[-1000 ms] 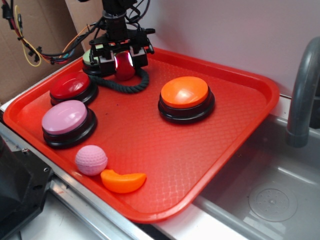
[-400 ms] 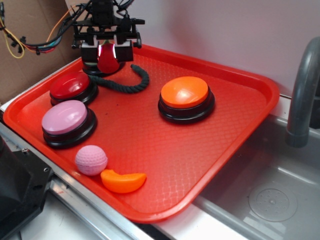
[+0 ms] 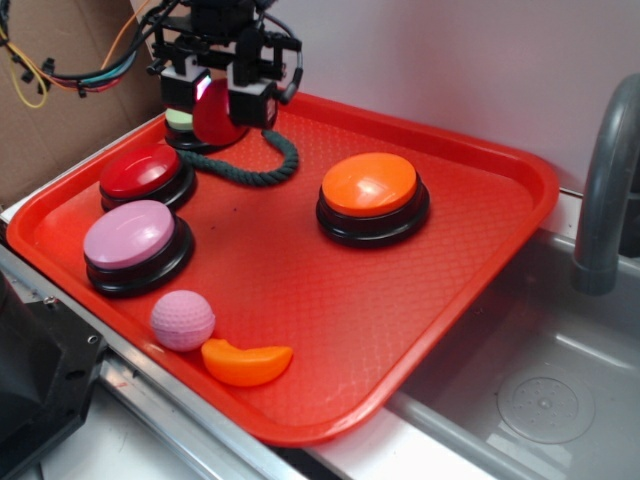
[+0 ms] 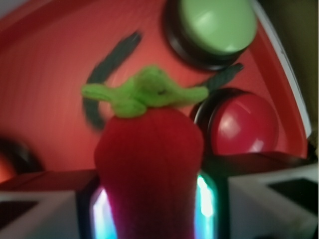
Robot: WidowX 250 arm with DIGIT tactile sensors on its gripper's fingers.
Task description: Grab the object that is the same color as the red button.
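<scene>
The object, a fuzzy dark-red ball (image 3: 215, 115) with a light green tuft on top (image 4: 144, 92), is pinched between the jaws of my gripper (image 3: 216, 100) at the tray's far left corner. It hangs a little above the tray. A dark green rope (image 3: 262, 168) lies on the tray. In the wrist view the ball (image 4: 149, 169) fills the gap between my lit finger pads (image 4: 207, 204). The red button (image 3: 143, 171) sits on its black base just in front and left of the gripper; the wrist view also catches the red button (image 4: 241, 124).
A red tray (image 3: 480, 260) holds an orange-domed button (image 3: 370, 185), a pink-domed button (image 3: 130, 235), a pink dimpled ball (image 3: 182, 319) and an orange wedge (image 3: 246, 362). A green-domed button (image 4: 217, 22) lies behind the gripper. A grey sink (image 3: 540, 400) and faucet (image 3: 605, 190) are at right.
The gripper has carried the red ball left and upward off the tray over the last second. The rope still lies curled on the tray.
</scene>
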